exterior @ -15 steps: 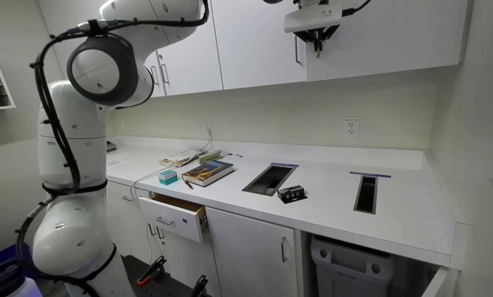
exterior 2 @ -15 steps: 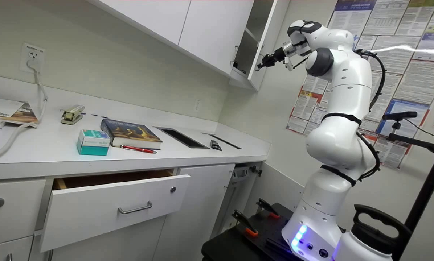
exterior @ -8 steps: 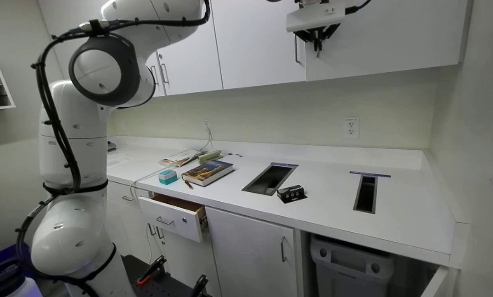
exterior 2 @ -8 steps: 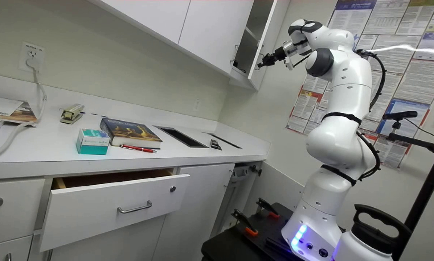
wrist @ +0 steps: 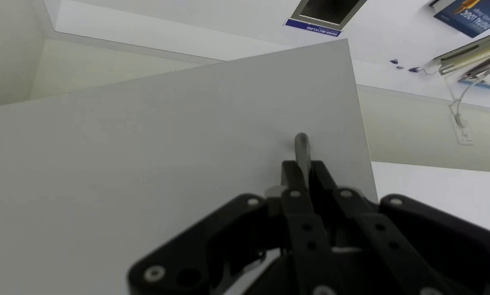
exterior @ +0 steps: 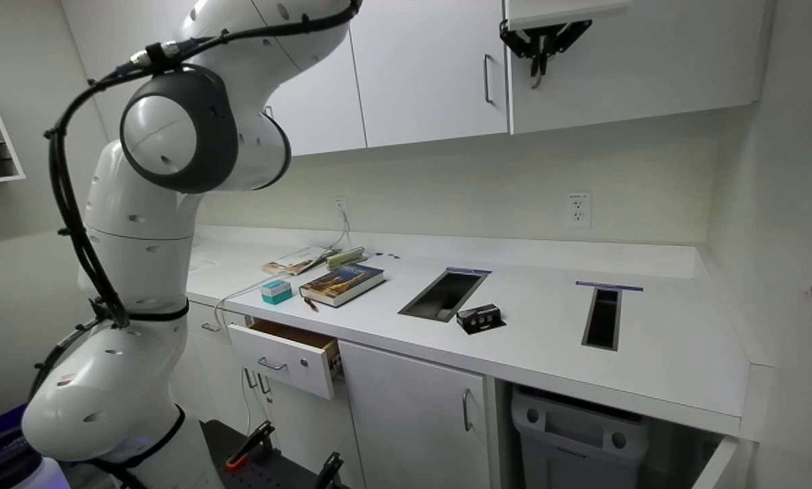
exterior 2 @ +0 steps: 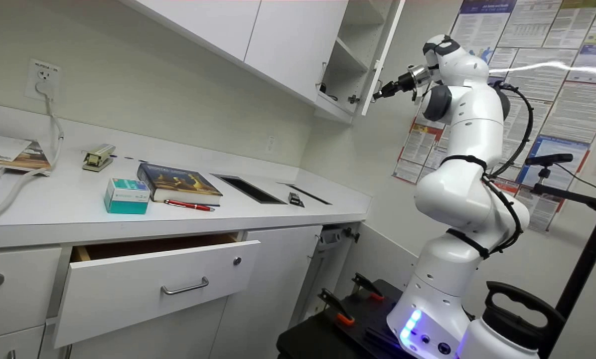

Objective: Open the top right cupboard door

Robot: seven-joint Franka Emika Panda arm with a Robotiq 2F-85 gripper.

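Gripper point(wrist: 306, 174): clamped on bar handle point(wrist: 302, 141)
Top right cupboard door point(wrist: 159, 143): standing open at its cupboard point(exterior 2: 370, 40) (dark item point(exterior 2: 323, 88) inside, unclear)
Drawer point(exterior 2: 143, 294): part open
Counter point(exterior 2: 258, 212): 1 book point(exterior 2: 181, 184), 1 teal box point(exterior 2: 127, 196)
Wall point(exterior 2: 382, 149): posters point(exterior 2: 557, 112)

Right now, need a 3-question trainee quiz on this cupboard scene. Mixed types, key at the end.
1. True or false: the gripper is shut on the handle of the top right cupboard door.
2. In an exterior view, what lies along the near side of the book? A) a clamp; B) the red pen; C) a wall outlet.
3. How many dark openings show in the countertop?

Key: 1 true; 2 B; 3 two, one wider and one narrower.
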